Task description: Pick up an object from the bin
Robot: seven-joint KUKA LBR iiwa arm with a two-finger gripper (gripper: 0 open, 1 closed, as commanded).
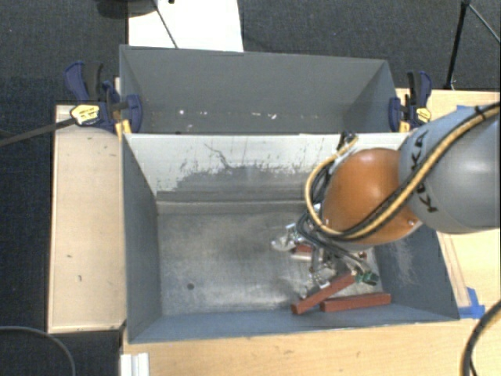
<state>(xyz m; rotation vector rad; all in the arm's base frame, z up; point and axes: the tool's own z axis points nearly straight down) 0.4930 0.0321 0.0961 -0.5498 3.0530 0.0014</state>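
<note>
As we scan from the left, the grey metal bin [141, 233] has a bare left wall and a bare, scuffed floor across its left and middle; the back wall carries scratch marks. Everything loose sits in the right front part of the floor. First comes a small silvery piece [283, 244], just left of the gripper; we cannot tell whether it is a loose thing or part of the tool. Next is the gripper [317, 269], pointing down into the bin and low over the floor, right above a small heap. We cannot tell whether it is released or clenched, since its tip merges with the clutter beneath it, and we see nothing clearly held. Directly under and in front of it lies a reddish-brown bar [322, 294], tilted, its left end near the front wall. A second reddish-brown bar [356, 303] lies flat along the front wall, just right of the first and touching or nearly touching it. A small green piece [368, 277] sits just behind that second bar, to the right of the gripper. Above the heap is the orange cover [368, 190] on the wrist, with looped cables [313, 190] on its left side. The grey arm [462, 178] comes in over the right rim.
</note>
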